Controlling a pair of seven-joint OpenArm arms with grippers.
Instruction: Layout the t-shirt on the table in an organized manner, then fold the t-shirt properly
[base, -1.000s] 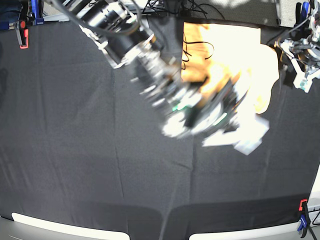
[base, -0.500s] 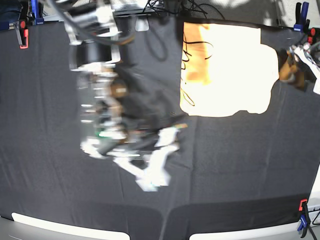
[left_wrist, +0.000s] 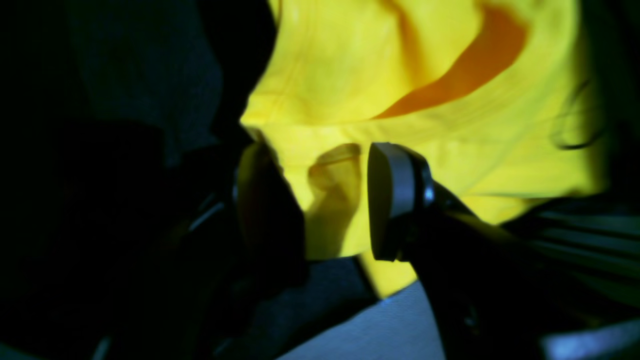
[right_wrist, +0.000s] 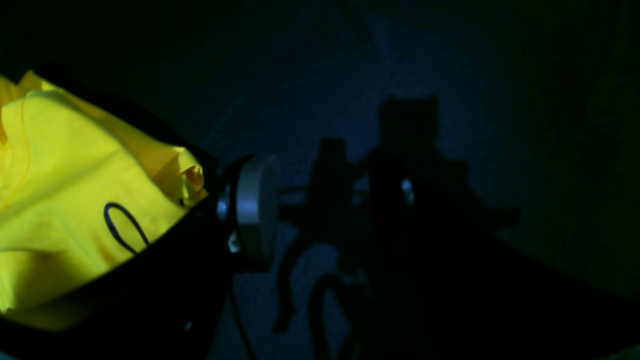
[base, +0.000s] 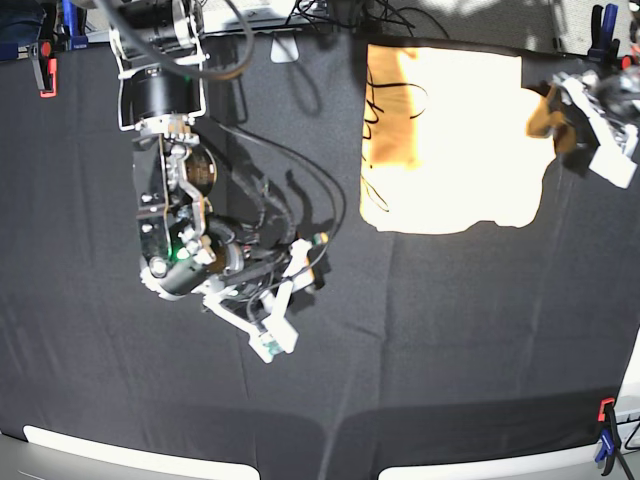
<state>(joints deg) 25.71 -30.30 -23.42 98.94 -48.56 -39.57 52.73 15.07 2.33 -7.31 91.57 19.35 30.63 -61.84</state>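
The pale yellow-orange t-shirt (base: 450, 140) lies as a folded rectangle at the back right of the black table (base: 450, 350), with dark scribbles (base: 385, 110) along its left edge. My left gripper (base: 572, 115) is at the shirt's right sleeve. In the left wrist view its jaws stand apart (left_wrist: 327, 200) with yellow cloth (left_wrist: 400, 75) between and under them. My right gripper (base: 285, 300) hangs open and empty over bare table, left of the shirt. The right wrist view shows it open (right_wrist: 330, 210), with the shirt (right_wrist: 75, 200) off to its left.
A red clamp (base: 45, 65) holds the back left edge. Blue clamps sit at the back right (base: 603, 25) and front right (base: 606, 440). Cables (base: 340, 15) lie along the back edge. The right arm's cables (base: 300, 190) loop beside it.
The right arm has swung off the shirt, left and toward the front, and now holds still with its gripper empty. The shirt now lies uncovered. The left gripper has shifted up at the right sleeve.
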